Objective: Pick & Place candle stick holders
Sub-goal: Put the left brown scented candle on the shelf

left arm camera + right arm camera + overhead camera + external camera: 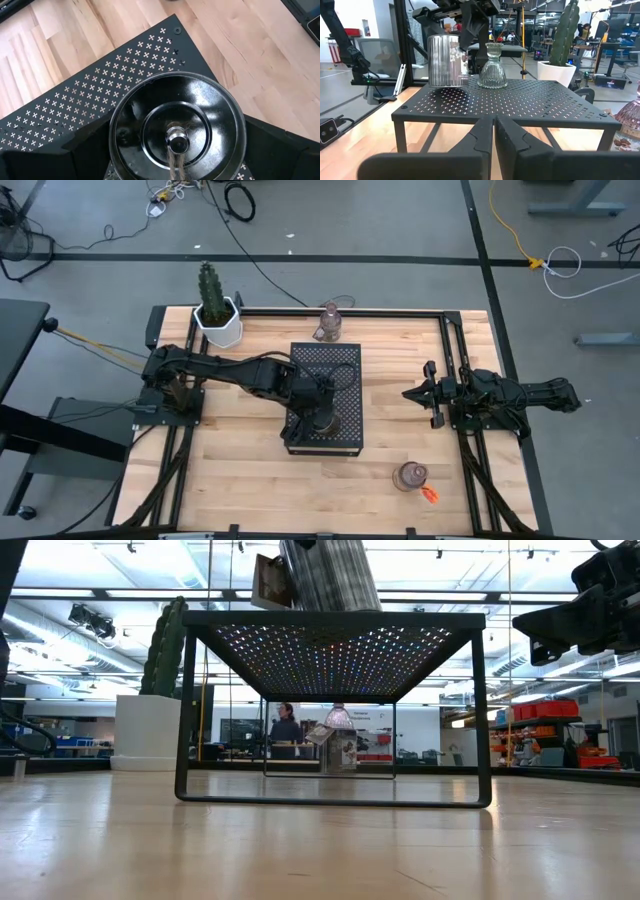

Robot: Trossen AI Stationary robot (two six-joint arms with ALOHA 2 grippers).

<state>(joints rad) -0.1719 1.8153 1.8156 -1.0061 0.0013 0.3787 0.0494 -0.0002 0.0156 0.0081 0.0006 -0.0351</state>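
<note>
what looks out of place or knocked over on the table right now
The silvery holder is tilted. The clear glass holder stands upright on the perforated black stand. The pink holder near the far edge and another near the front also look upright on the table.

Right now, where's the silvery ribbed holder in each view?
High: silvery holder, lower end of black stand.
Low: holder, top centre, above stand.
Left wrist: holder, centre, from above.
Right wrist: holder, upper left, on stand.
Shared landmark: black stand, perforated top.
</note>
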